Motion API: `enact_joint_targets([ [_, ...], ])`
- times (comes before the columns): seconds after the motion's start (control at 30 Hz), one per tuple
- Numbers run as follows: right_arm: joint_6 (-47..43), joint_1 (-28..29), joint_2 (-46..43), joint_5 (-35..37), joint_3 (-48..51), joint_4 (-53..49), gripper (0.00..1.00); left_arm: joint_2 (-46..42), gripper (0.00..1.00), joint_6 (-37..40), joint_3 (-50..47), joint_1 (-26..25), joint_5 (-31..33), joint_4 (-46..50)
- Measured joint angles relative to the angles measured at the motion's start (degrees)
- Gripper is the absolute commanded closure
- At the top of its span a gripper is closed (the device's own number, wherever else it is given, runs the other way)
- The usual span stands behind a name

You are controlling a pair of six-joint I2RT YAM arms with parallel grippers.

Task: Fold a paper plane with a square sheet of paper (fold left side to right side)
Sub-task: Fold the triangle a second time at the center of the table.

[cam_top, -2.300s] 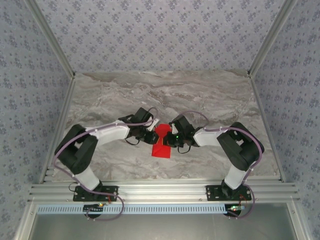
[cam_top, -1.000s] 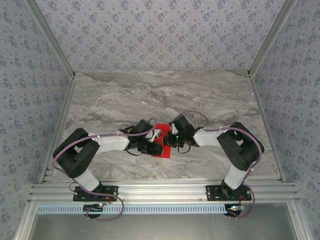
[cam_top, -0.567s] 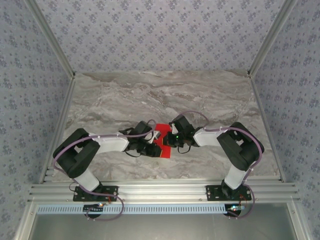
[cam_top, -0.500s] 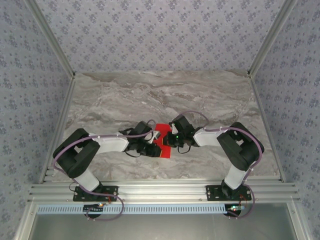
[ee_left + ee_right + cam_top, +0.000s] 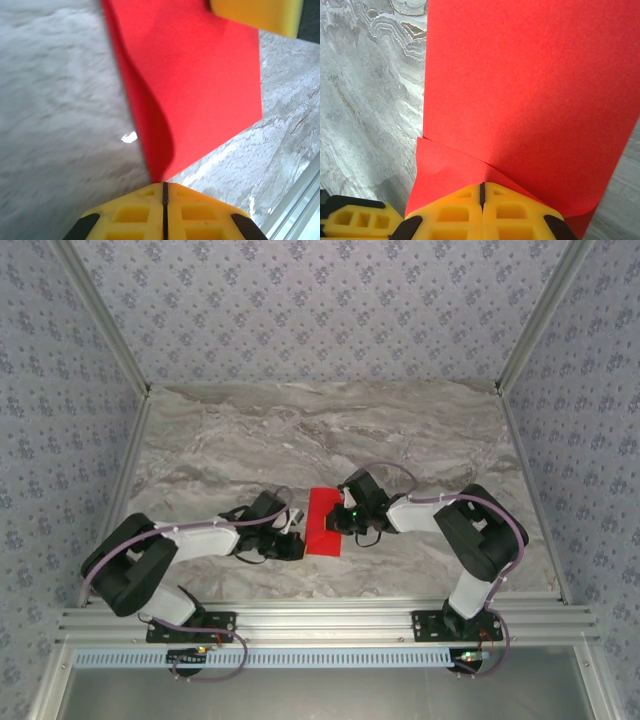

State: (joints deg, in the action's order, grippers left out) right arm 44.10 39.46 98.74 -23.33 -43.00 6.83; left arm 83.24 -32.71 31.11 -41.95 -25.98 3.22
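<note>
Lying folded on the table (image 5: pixel 430 440) in the top view, the red sheet of paper (image 5: pixel 322 523) is sitting between the left gripper (image 5: pixel 297 544) and right gripper (image 5: pixel 338 525). Left wrist: closed fingers (image 5: pixel 131 212) are meeting its curled edge. Right wrist: closed fingers (image 5: pixel 512 210) are resting on it.

left end effector (image 5: pixel 164 186) closed; red paper (image 5: pixel 200 85) ahead
</note>
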Motion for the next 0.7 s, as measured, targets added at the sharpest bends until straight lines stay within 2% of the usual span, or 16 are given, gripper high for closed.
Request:
enact_joint_targets([
  [0.1,0.00,0.07,0.00,0.00,-0.04,0.00,0.97,-4.24,0.87,-0.35,-0.48,0.72,-0.57,0.83],
  [0.27,0.00,0.17,0.00,0.20,-0.33,-0.59,0.97,-7.69,0.84,-1.33,-0.42,0.70,-2.91,-0.76],
  [0.47,0.00,0.33,0.00,0.48,-0.44,-0.79,0.97,-1.99,0.83,-1.86,0.68,0.70,-4.48,-2.62],
  [0.7,0.00,0.33,0.00,0.55,-0.44,-0.81,0.97,3.52,0.84,-1.84,2.99,0.72,-2.89,-2.97],
])
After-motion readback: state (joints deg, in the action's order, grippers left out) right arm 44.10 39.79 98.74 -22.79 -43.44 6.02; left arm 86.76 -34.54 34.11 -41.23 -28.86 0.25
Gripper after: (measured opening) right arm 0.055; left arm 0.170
